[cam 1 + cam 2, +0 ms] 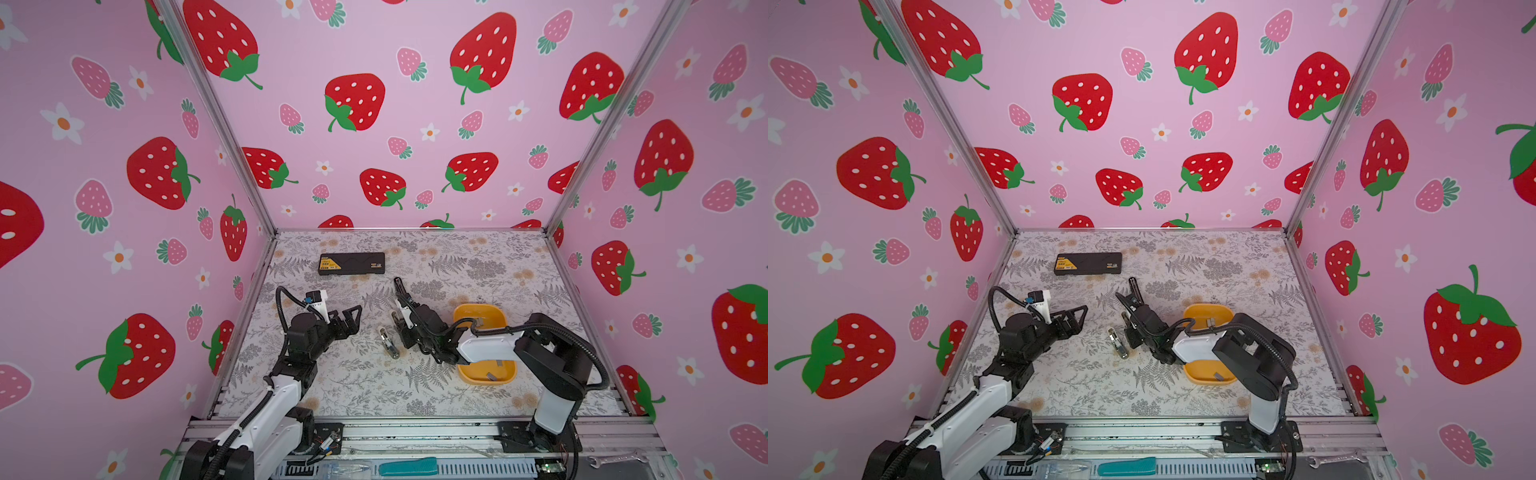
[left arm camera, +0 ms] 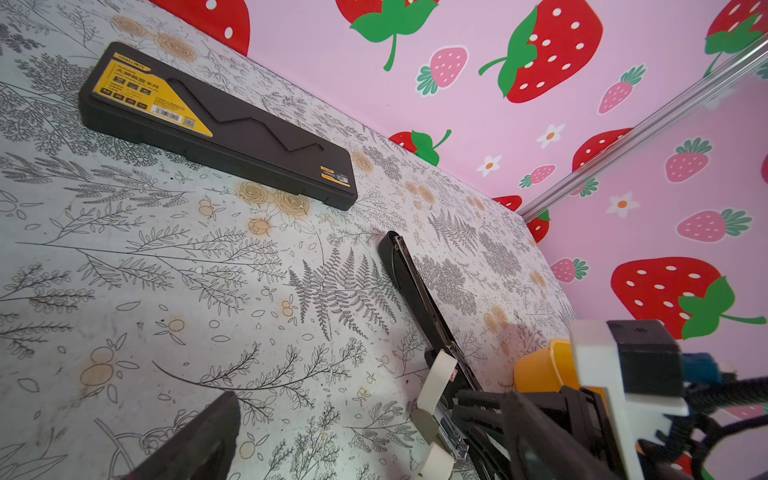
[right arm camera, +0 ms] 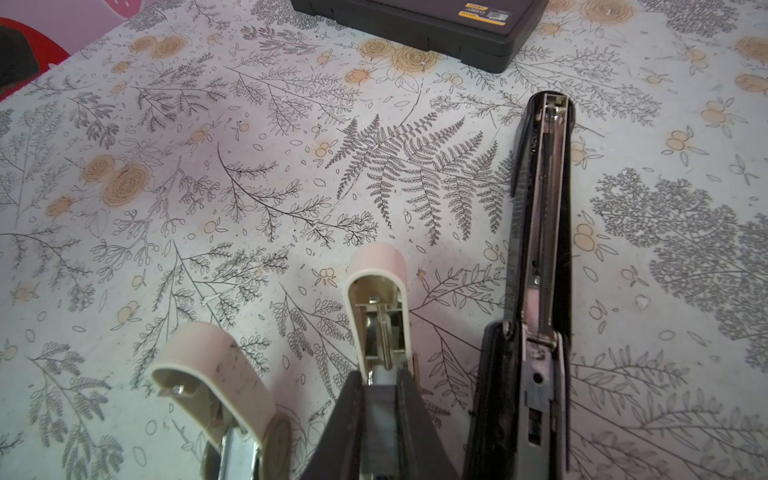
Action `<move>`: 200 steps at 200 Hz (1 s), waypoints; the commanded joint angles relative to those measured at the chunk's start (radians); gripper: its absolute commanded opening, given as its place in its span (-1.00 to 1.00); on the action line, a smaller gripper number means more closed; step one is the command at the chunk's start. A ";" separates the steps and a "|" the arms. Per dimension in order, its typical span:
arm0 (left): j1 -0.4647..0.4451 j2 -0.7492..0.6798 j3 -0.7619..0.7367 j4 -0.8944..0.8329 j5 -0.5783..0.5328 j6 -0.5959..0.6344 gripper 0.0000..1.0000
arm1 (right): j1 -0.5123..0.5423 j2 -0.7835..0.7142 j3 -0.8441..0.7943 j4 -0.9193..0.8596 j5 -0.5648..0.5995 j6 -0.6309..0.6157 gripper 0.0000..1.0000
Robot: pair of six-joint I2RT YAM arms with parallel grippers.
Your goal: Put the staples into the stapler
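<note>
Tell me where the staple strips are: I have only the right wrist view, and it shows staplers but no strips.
Observer: The staples lie in the yellow tray on the right half of the table.
Operator: Is anything over the tray?
Observer: Yes, the right arm stretches across the tray's middle, so only its two ends show.
Operator: Is the left gripper free to help?
Observer: The left gripper is open and empty, left of the small white stapler lying on the table.
</note>
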 commanded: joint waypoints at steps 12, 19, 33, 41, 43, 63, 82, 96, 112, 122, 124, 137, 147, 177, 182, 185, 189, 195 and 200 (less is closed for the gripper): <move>-0.005 -0.027 0.014 0.020 -0.003 0.015 0.98 | 0.002 0.034 0.000 0.012 0.015 0.007 -0.66; -0.006 -0.030 0.013 0.022 0.000 0.014 0.98 | 0.002 0.035 0.000 0.012 0.016 0.006 -0.66; -0.006 -0.032 0.010 0.024 0.002 0.017 0.98 | 0.003 0.038 0.000 0.012 0.017 0.006 -0.66; -0.005 -0.032 0.010 0.025 0.004 0.017 0.97 | 0.002 0.038 0.000 0.011 0.019 0.006 -0.66; -0.005 -0.032 0.009 0.025 0.004 0.017 0.98 | 0.002 0.037 0.000 0.011 0.018 0.006 -0.66; -0.006 -0.028 0.012 0.028 0.008 0.020 0.98 | 0.002 0.037 -0.001 0.010 0.021 0.002 -0.66; -0.007 -0.024 0.014 0.028 0.012 0.022 0.98 | 0.002 0.039 -0.001 0.011 0.023 0.003 -0.66; -0.007 -0.020 0.012 0.031 0.014 0.022 0.98 | 0.002 0.042 -0.001 0.010 0.022 0.004 -0.66; -0.007 -0.018 0.013 0.033 0.020 0.025 0.98 | 0.002 0.043 0.000 0.011 0.020 0.006 -0.66; -0.007 -0.017 0.013 0.033 0.020 0.024 0.98 | 0.002 0.042 0.000 0.010 0.020 0.006 -0.66; -0.007 -0.017 0.013 0.033 0.021 0.024 0.98 | 0.002 0.043 0.000 0.011 0.020 0.006 -0.66; -0.007 -0.017 0.013 0.032 0.020 0.024 0.98 | 0.002 0.042 0.000 0.011 0.019 0.007 -0.66; -0.009 -0.017 0.013 0.035 0.020 0.025 0.98 | 0.002 0.043 0.000 0.010 0.018 0.007 -0.66; -0.008 -0.015 0.012 0.035 0.020 0.025 0.98 | 0.002 0.046 0.002 0.009 0.018 0.006 -0.66; -0.008 -0.016 0.013 0.035 0.020 0.025 0.98 | 0.002 0.048 0.002 0.009 0.020 0.006 -0.66; -0.008 -0.017 0.013 0.035 0.020 0.025 0.98 | 0.002 0.047 0.002 0.009 0.021 0.006 -0.66; -0.007 -0.015 0.013 0.035 0.020 0.025 0.98 | 0.002 0.049 0.000 0.009 0.021 0.005 -0.66; -0.007 -0.015 0.012 0.033 0.020 0.025 0.98 | 0.002 0.049 0.001 0.009 0.023 0.006 -0.66; -0.008 -0.015 0.013 0.035 0.020 0.024 0.98 | 0.002 0.050 0.001 0.007 0.023 0.007 -0.66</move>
